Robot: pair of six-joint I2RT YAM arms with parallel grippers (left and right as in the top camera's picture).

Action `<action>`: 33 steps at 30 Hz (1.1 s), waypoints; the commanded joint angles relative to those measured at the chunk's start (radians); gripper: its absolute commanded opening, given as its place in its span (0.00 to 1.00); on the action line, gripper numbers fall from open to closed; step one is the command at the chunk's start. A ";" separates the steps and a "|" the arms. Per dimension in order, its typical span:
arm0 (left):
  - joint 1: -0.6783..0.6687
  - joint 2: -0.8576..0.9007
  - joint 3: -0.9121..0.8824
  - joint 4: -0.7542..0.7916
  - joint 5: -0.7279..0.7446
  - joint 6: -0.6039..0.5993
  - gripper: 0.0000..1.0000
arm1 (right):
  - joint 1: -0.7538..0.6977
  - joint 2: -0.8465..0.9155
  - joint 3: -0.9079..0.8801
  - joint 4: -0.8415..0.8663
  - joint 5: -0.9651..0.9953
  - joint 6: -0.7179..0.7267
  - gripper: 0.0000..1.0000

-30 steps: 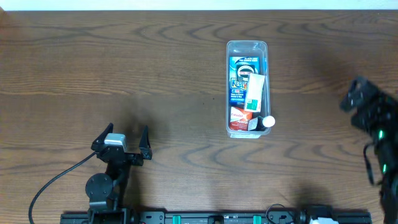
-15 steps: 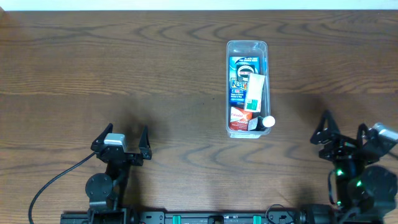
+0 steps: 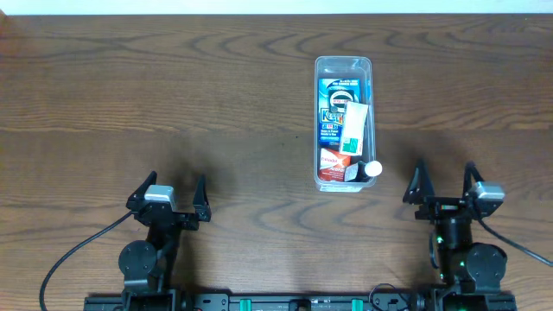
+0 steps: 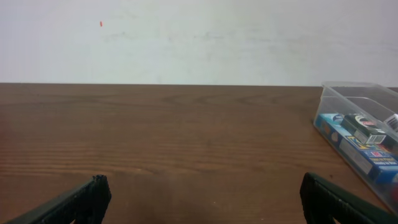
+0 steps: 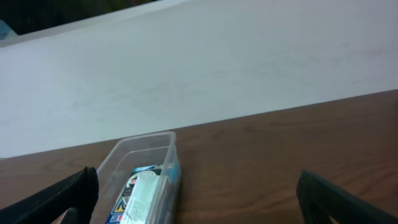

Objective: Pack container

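Print on the packets (image 3: pixel 333 105) in the container (image 3: pixel 343 61) is too small to read.

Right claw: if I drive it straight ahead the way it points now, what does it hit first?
Probably nothing: the right claw faces bare brown wooden table up to the far edge. The long clear plastic container lies left of that line, judging by the overhead view.

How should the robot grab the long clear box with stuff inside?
Probably from above, pinching the bin's right long wall near the far end. The top is open and that end looks bare, while a white cap crowds the near corner. The right hand sits nearest.
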 commanded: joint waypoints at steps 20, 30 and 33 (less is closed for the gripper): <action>0.004 -0.006 -0.015 -0.038 0.010 0.017 0.98 | 0.025 -0.086 -0.089 -0.126 -0.055 -0.206 0.99; 0.004 -0.006 -0.015 -0.038 0.011 0.018 0.98 | 0.025 -0.086 -0.089 -0.125 -0.055 -0.205 0.99; 0.004 -0.006 -0.015 -0.038 0.010 0.017 0.98 | 0.025 -0.086 -0.089 -0.125 -0.055 -0.205 0.99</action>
